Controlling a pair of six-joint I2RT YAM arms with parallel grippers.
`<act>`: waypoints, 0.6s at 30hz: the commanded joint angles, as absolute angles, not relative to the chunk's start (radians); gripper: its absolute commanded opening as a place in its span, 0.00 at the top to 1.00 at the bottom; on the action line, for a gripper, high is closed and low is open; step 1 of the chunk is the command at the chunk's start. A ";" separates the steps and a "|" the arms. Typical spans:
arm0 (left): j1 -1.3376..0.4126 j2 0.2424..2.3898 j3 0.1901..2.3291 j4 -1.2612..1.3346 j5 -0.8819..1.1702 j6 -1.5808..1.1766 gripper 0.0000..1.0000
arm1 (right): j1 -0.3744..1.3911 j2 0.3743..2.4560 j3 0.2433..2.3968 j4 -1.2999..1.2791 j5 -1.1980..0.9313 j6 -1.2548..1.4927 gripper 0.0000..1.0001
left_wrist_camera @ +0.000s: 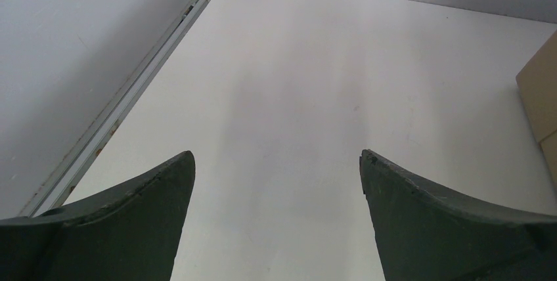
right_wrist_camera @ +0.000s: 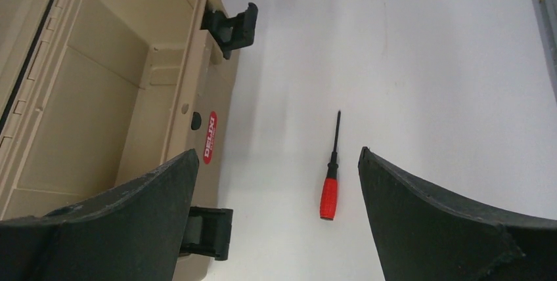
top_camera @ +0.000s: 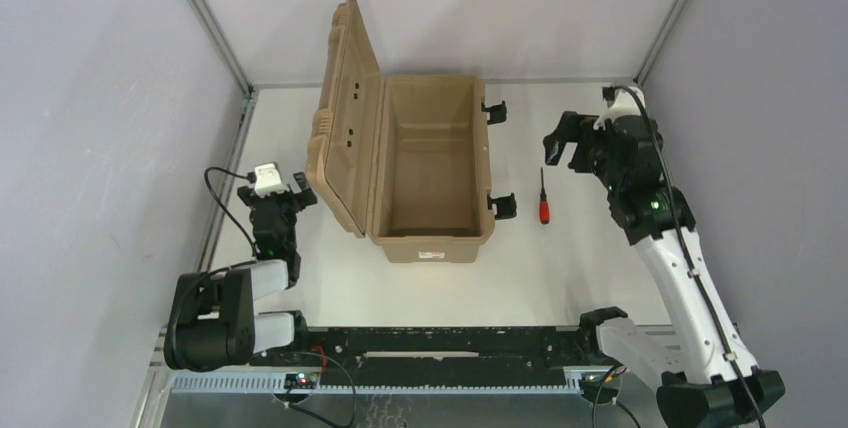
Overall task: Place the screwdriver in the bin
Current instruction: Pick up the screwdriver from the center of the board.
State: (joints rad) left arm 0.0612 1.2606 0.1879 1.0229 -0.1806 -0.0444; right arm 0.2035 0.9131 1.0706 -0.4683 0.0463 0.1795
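Screwdriver (right_wrist_camera: 330,182) is lying flat on the white surface (right_wrist_camera: 427,64), just right of the open tan bin (right_wrist_camera: 98,104), by its latches. The right tool (right_wrist_camera: 276,156) is wide open and empty, probably hovering above it. The left tool (left_wrist_camera: 276,156) is also spread wide, gripping nothing.

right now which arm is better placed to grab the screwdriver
Right. The right gripper is open near the screwdriver, which its wrist camera sees; the left gripper sits on the far side of the bin.

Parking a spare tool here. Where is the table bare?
Bare: table left of the lid of the bin, ahead of the left gripper; also the near strip before the bin. Crowded: between the latches and the screwdriver, by the right gripper.
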 commanded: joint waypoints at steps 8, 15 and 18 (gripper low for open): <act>0.063 1.257 0.194 1.052 -0.182 -0.031 0.00 | 0.212 1.178 1.307 -0.734 0.068 0.233 0.01; 0.063 1.257 0.193 1.052 -0.182 -0.031 0.00 | 0.199 1.325 1.340 -0.805 0.071 0.250 0.02; 0.063 1.258 0.194 1.052 -0.182 -0.031 0.00 | 0.194 1.382 1.340 -0.818 0.067 0.252 0.03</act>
